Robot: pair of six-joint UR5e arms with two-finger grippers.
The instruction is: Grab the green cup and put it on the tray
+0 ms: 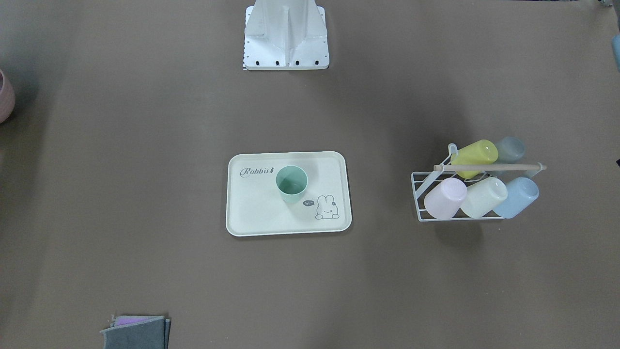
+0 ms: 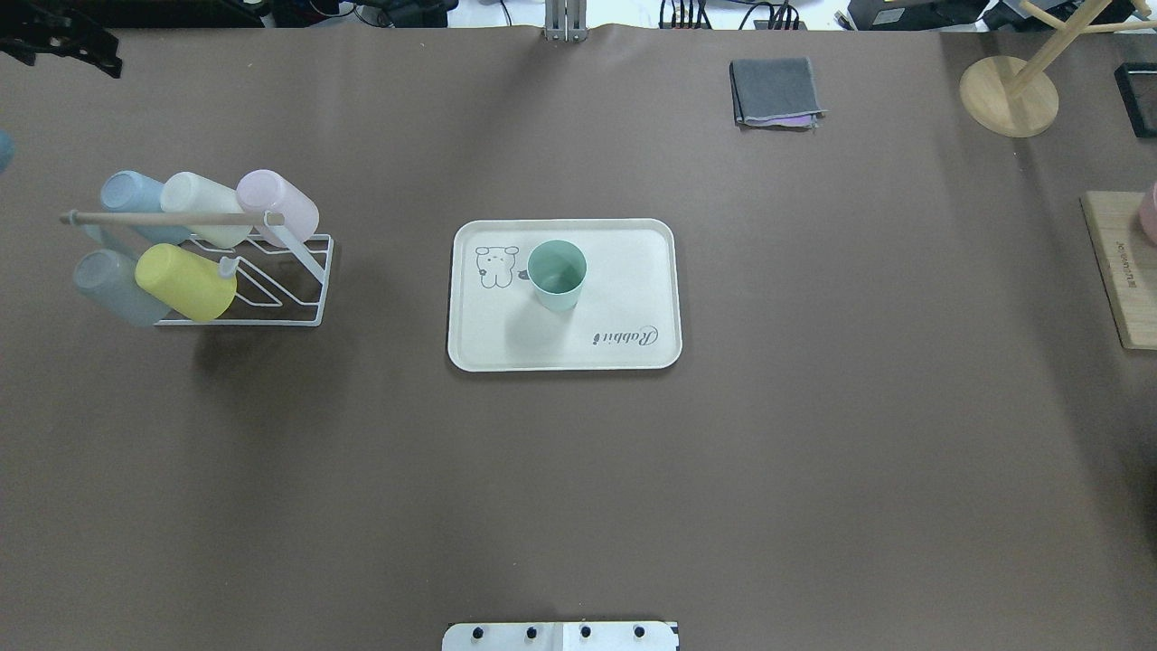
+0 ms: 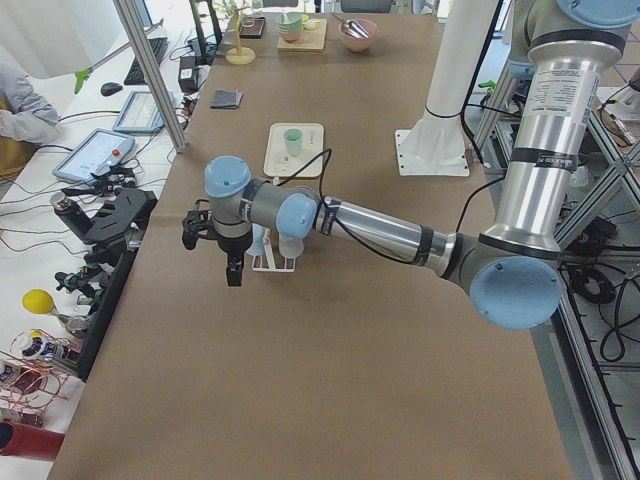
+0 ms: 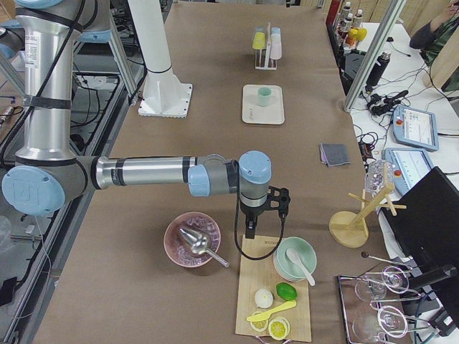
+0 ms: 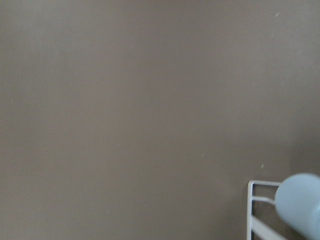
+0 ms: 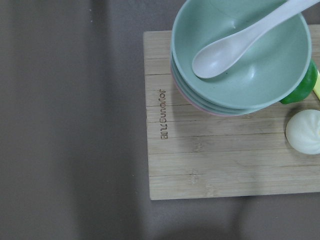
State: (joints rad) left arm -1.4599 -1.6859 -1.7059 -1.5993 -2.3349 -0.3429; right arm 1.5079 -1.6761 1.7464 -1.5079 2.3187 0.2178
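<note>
The green cup point(image 1: 291, 184) stands upright, mouth up, on the cream tray point(image 1: 256, 213) beside the rabbit drawing. Cup point(image 2: 557, 274) and tray point(image 2: 624, 262) lie at the table's middle in the overhead view. No gripper touches them. My left gripper point(image 3: 233, 270) points down over bare table beyond the cup rack, far from the tray; it is open. My right gripper point(image 4: 250, 231) hangs over the wooden board's edge; it is open too.
A white wire rack point(image 2: 298, 280) holds several cups, among them a yellow-lime one point(image 2: 185, 282) and a grey-blue one point(image 2: 113, 285). A folded grey cloth point(image 2: 776, 92) lies at the far side. A wooden board point(image 6: 200, 150) carries stacked bowls point(image 6: 240, 55) with a spoon.
</note>
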